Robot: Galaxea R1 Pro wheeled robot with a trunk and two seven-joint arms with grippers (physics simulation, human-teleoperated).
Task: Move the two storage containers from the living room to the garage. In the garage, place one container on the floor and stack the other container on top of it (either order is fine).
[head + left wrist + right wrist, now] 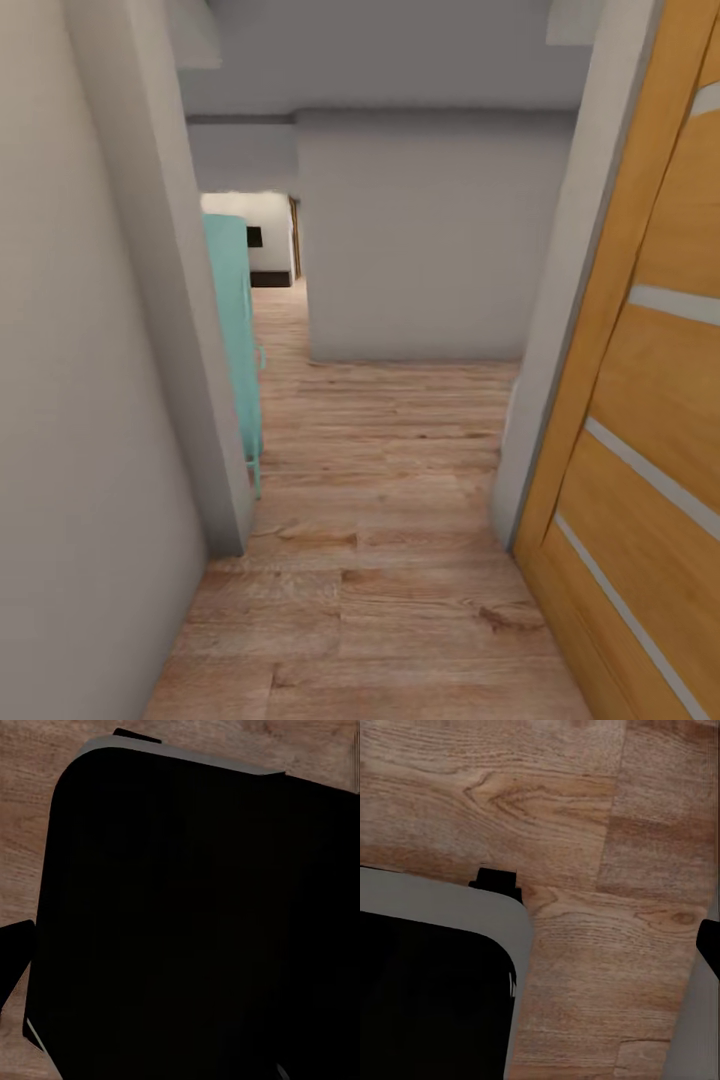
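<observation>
A: Planks (380, 600) underfoot, orange door (640, 450) at right, teal cabinet (235, 330) ahead. Claws?

B: Open, one finger of each seen. Bins nowhere visible. Likely stiff, light; grip the rims.

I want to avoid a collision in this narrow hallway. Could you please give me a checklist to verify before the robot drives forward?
1. Wood floor ahead free of obstacles: ok.
2. Orange door stands close on the right, clearance tight: not ok.
3. Grey wall corner close on the left: not ok.
4. Teal cabinet juts out behind that corner, leaving passage beside it: ok.
5. Storage container held by an arm: cannot tell; the wrist views show a dark body over planks.
6. Gripper states: open.
</observation>
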